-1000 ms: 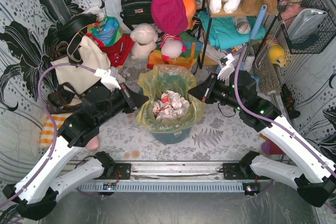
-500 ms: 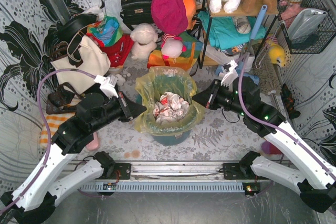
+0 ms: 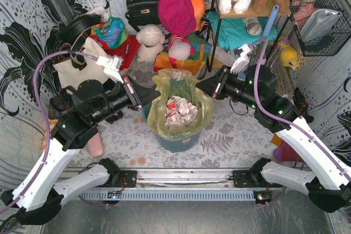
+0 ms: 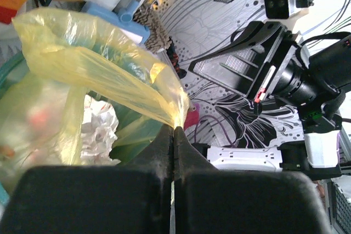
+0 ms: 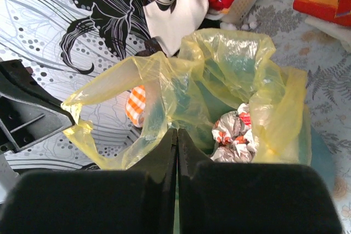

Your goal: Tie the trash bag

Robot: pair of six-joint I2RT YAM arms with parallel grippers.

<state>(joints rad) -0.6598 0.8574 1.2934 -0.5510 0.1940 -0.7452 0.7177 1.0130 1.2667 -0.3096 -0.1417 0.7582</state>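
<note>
The yellow-green trash bag (image 3: 176, 89) sits in the teal bin (image 3: 176, 142), with crumpled white paper (image 3: 178, 110) showing inside. My left gripper (image 3: 156, 92) is shut on the bag's left rim; in the left wrist view the fingertips (image 4: 174, 127) pinch a stretched corner of the bag (image 4: 98, 61). My right gripper (image 3: 201, 87) is shut on the bag's right rim; in the right wrist view its tips (image 5: 176, 131) grip the near rim of the bag (image 5: 230, 75). Both rims are pulled up and outward above the bin.
A cream tote bag (image 3: 88, 67) lies at the back left. A black handbag (image 3: 143, 6), plush toys (image 3: 149, 42) and a shelf (image 3: 247, 23) with cloths crowd the back. A wire basket (image 3: 321, 23) hangs at the right wall.
Both grippers have risen and moved toward the back, holding the bag's rims. The bag's mouth is lifted off the bin's rim and drawn narrower.
</note>
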